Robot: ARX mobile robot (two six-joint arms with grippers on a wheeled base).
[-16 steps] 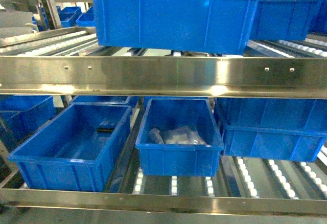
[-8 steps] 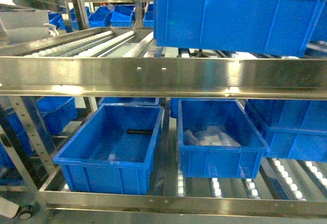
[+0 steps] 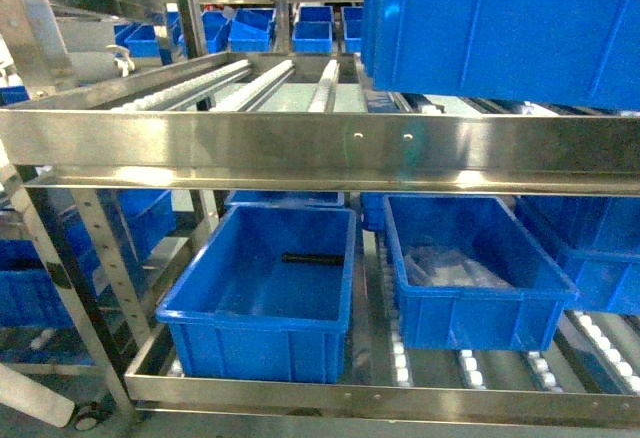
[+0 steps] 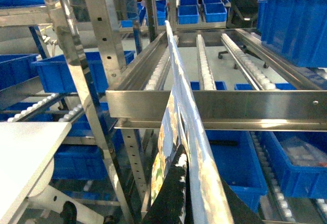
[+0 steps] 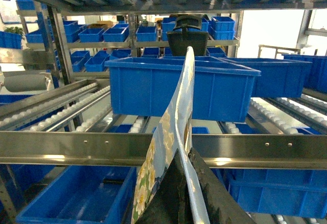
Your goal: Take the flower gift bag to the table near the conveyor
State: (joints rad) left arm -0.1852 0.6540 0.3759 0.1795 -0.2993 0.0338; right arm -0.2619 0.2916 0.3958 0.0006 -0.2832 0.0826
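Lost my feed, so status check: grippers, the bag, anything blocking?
Left gripper and right gripper shut on flower gift bag. Steel rack rail directly ahead.

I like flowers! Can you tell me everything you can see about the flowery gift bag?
The flower gift bag appears only in the wrist views, edge-on, as a thin flat sheet rising from the grippers. One side shows pale flowers on light blue; the other looks shiny and silvery. The left gripper and right gripper each pinch its lower part. It hangs before the steel shelves, touching nothing else.

claw: clamped on flower gift bag | behind: blue bin
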